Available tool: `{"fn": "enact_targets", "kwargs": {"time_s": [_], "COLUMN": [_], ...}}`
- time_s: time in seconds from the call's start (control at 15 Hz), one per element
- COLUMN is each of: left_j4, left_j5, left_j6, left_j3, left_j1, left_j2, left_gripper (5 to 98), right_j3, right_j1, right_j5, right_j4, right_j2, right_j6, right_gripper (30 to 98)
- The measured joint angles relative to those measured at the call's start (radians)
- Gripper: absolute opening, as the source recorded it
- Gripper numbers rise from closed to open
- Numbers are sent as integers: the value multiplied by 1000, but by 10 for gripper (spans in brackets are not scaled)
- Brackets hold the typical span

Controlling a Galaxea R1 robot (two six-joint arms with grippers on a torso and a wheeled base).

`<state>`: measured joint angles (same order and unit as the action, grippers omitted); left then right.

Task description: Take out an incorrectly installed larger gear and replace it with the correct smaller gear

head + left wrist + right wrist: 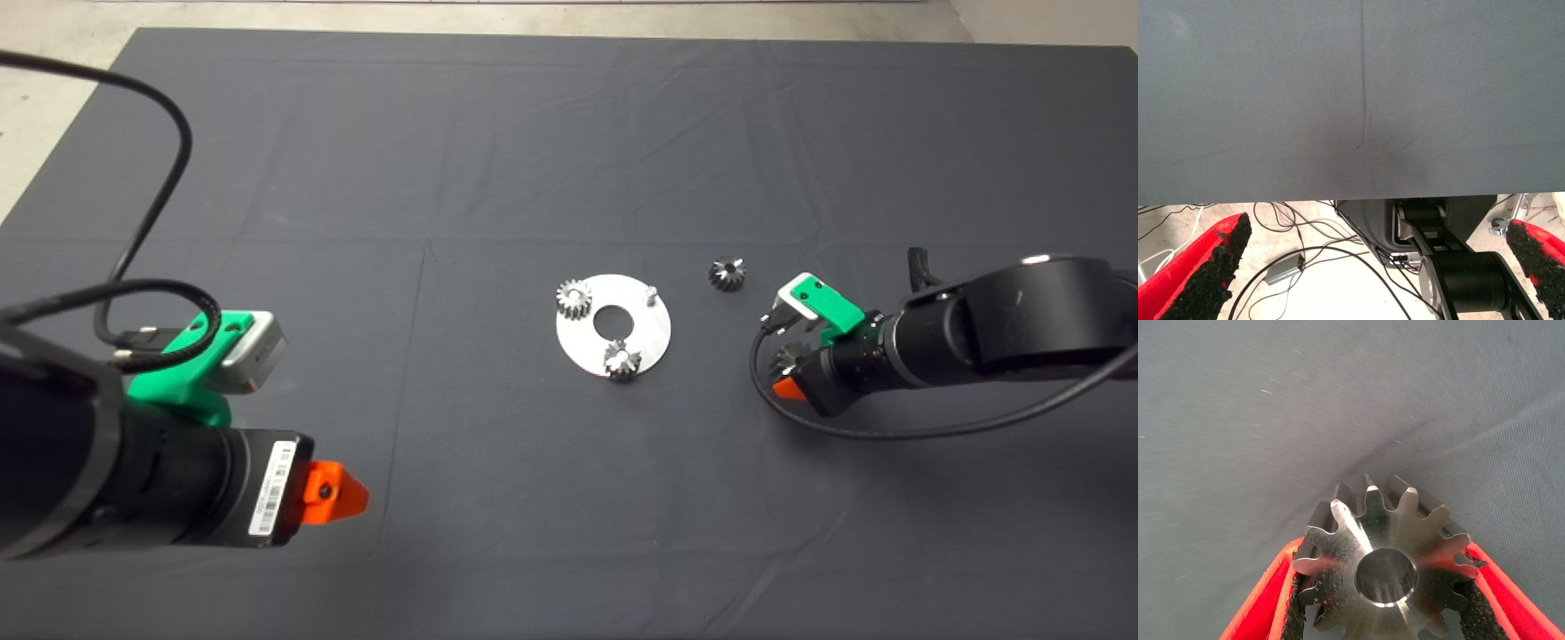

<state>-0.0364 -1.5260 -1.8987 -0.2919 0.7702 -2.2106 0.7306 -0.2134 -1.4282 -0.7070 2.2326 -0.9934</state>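
Observation:
A round silver plate (582, 351) lies mid-mat with two small gears (574, 299) (622, 360) on it and one bare peg (651, 292). The larger gear (727, 273), dark with flared teeth, lies on the mat just right of the plate. My right gripper (789, 369) is low on the mat further right, shut on the smaller gear (789, 354). In the right wrist view, the smaller gear (1388, 567) sits between both pads (1293, 600) of the gripper (1383, 550), touching the mat. My left gripper (333, 493) waits at the lower left, open and empty (1379, 227).
The dark mat (533, 133) has creases across it. Pale floor (36, 107) shows past its far-left edge. Cables (151, 222) loop from the left arm, and a cable (853, 431) hangs under the right arm. The left wrist view shows floor cables and the robot base (1458, 267) beyond the mat edge.

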Motion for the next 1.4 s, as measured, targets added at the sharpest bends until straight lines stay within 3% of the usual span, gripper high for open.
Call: {"fn": "enact_targets", "kwargs": {"time_s": [0.33,1.4], "left_j4": [0,0], "left_j5": [0,0], "left_j6": [0,0], "left_j3": [0,0], "left_j1": [0,-6], "left_j2": [0,0], "left_gripper": [979,979], "right_j3": [7,13], "right_j1": [25,57], "right_j5": [0,3], "right_j4": [-39,-45], "right_j2": [0,0], "right_j6": [-41,-42], "right_gripper": [479,484]}}
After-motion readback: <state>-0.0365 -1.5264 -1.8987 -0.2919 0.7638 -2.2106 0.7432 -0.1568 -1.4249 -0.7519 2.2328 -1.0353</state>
